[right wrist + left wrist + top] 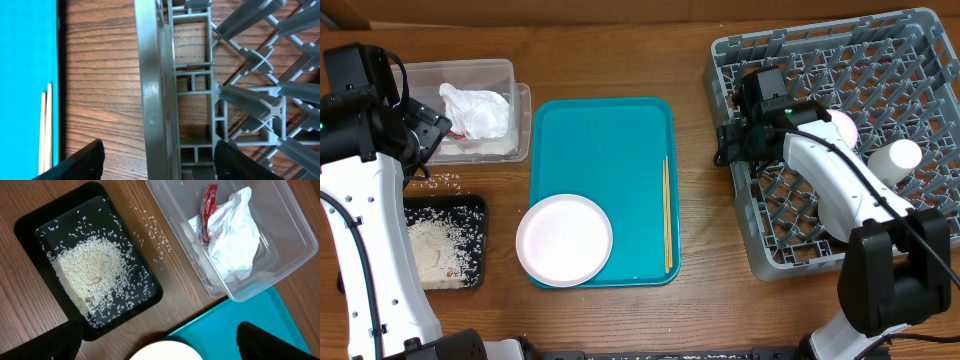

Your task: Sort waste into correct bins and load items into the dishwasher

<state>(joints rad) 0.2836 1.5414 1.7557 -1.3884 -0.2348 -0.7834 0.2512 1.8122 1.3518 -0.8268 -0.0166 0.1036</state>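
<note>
Grey plastic peg rack (880, 60) at 3 o'clock overhead holds a white cup (898, 155); a round white plate (564, 240) and thin wooden chopsticks (667, 215) lie on the teal tray (600, 150). Left wrist: left hand (165, 347) apart, empty, above the black rice tray (25, 227). Right wrist: right hand (160, 162) apart, empty, straddling the rack's rim. Loading seems underway; the chopsticks at its 9 o'clock look next, needing a narrow pinch.

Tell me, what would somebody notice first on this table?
The big flat teal plastic tray in the middle, with a round white plate on its near left corner. Left of it, a shallow black rectangular tray holds a heap of white rice; on the right stands a large grey plastic dish rack.
</note>
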